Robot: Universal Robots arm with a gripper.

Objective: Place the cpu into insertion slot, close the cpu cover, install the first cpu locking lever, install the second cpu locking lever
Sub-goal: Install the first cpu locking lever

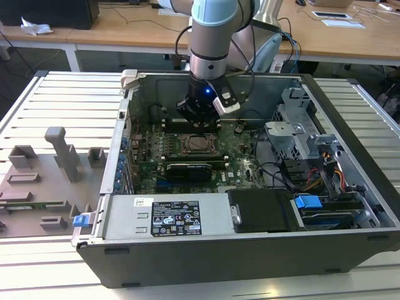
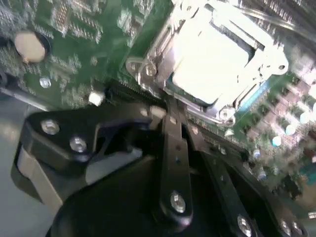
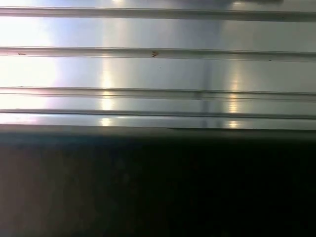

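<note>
One arm is seen lowered into an open computer case (image 1: 262,250) that lies on its side on a slatted metal table (image 1: 69,100). In the exterior view the gripper (image 1: 199,122) is held just above the far edge of the cpu socket on the green motherboard (image 1: 240,164). The cpu (image 1: 199,144) is seated in the socket, and the cpu cover (image 1: 185,144) appears to be lowered flat around it, its window framing the chip.

In the second wrist view the cpu (image 2: 210,61) is shown as a pale, brightly lit square, overexposed so that its surface detail is lost. The cpu cover (image 2: 219,109) is seen as a silvery frame around it, with screw points at its corners. The gripper (image 2: 170,118) is seen from behind its black linkage, its tip close to the near edge of the cover; the fingers are pressed together, and nothing is seen held between them.

Grooved metal slats (image 3: 158,69) are shown in the first wrist view above a dark, featureless band.

A grey fixture plate (image 1: 37,187) with raised blocks lies on the table at the exterior view's left.
</note>
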